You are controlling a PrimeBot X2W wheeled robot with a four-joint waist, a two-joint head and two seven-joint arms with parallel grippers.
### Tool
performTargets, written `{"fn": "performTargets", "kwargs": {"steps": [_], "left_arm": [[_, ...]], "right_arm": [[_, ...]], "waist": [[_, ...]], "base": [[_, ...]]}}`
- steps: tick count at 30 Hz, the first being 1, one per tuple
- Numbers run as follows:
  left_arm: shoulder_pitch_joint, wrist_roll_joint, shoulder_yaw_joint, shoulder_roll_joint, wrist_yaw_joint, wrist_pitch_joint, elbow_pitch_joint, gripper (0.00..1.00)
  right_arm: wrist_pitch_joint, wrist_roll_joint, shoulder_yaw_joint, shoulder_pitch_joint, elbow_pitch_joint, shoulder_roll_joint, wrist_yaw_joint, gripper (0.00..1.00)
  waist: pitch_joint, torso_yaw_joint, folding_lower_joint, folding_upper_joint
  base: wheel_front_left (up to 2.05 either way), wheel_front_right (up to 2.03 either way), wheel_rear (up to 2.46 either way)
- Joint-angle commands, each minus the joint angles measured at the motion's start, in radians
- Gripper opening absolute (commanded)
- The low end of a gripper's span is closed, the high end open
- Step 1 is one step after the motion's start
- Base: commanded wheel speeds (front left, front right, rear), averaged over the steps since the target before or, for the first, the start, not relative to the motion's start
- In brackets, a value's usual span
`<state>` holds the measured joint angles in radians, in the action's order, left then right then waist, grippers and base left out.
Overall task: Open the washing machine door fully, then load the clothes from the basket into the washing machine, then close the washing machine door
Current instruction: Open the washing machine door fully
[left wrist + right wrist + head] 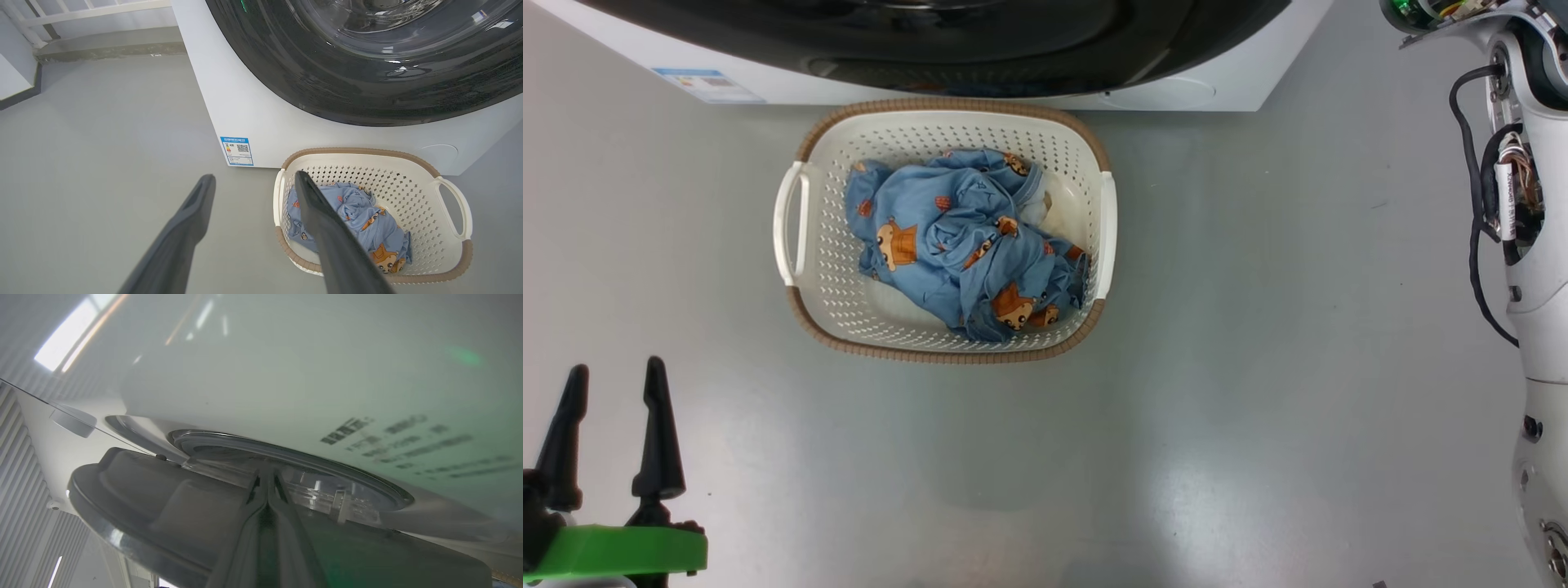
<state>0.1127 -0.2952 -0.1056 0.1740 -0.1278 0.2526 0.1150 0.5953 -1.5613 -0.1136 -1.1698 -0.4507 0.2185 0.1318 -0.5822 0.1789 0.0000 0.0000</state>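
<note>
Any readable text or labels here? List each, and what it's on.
Blue label on the washing machine: QR code, print too small to read.
Dark print on its white panel: blurred, unreadable.
White tag on the right arm: too small to read.

A smooth grey floor (1258, 367) is spread throughout; a raised concrete ledge (106, 44) and a white railing (102, 10) are set along its far edge.
</note>
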Motion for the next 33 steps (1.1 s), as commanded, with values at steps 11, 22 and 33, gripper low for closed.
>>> {"fn": "performTargets", "kwargs": {"steps": [11, 22, 33], "left_arm": [[-0.005, -0.006, -0.062, 0.023, -0.003, 0.009, -0.016, 1.00], [0.012, -0.010, -0.090, 0.026, -0.003, 0.009, -0.020, 1.00], [0.012, -0.007, -0.133, 0.019, -0.003, 0.009, -0.014, 1.00]], "right_arm": [[0.033, 0.005, -0.061, 0.007, 0.017, -0.068, -0.001, 0.00], [0.081, 0.010, -0.145, 0.026, 0.017, -0.116, -0.001, 0.00], [0.147, -0.045, -0.301, 0.117, 0.066, -0.164, -0.001, 0.00]], "waist": [[0.009, -0.009, 0.0000, 0.0000], [0.036, -0.077, 0.0000, 0.0000], [0.100, -0.164, 0.0000, 0.0000]], "base": [[0.00, 0.00, 0.00], [0.00, 0.00, 0.00], [0.00, 0.00, 0.00]]}}
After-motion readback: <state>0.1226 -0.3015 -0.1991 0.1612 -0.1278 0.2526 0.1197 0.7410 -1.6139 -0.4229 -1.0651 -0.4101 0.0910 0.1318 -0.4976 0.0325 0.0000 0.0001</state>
